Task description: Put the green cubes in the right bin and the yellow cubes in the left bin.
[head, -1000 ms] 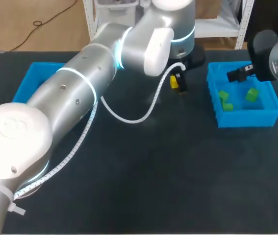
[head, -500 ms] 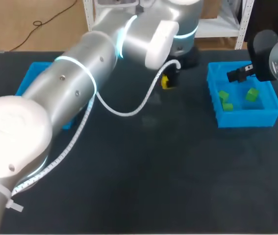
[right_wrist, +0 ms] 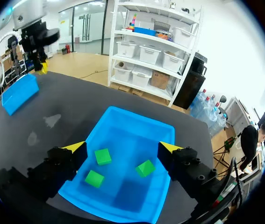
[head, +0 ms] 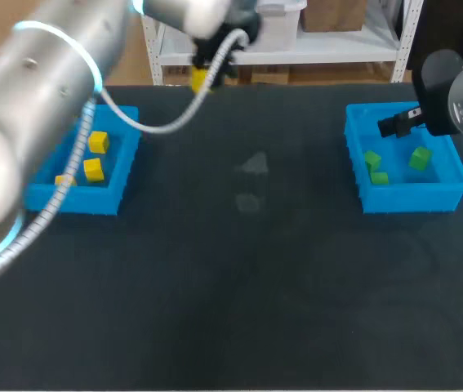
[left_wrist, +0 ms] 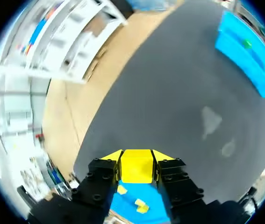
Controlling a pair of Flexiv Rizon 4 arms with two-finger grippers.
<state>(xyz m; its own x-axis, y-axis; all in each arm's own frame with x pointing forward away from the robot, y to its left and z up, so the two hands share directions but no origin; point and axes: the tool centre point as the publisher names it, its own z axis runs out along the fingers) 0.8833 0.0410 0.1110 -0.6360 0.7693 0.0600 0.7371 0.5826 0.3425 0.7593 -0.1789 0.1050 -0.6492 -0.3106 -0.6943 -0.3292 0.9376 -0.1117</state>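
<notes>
Whereas a second ago the left arm lay stretched across the dark bench with its fingers near the far middle, it has now swung back toward its own side. The left fingers now ride at the bench's far edge, between the middle and the left blue plastic bin. They are pinching a small yellow cube from two sides, yellow tips pressed against its faces, so the cube has travelled with them instead of staying on the bench. That swing has also uncovered the left bin, which the arm largely hid before, and three yellow cubes lie inside it. From the head view the held cube is near this bin but not yet over it, while the left wrist view shows the bin's blue floor low behind the fingers. On the other side nothing has shifted. The right fingers hang spread wide, gripping nothing, above the right blue plastic bin, where three green cubes lie apart from one another as they did a second ago. I judge the sorting close to done: the green cubes are home, three yellow ones are home, and the held cube only needs carrying the rest of the way over the left bin. The release should come once the cube sits well inside the rim, since letting go early would drop it onto the bench beside the wall.
</notes>
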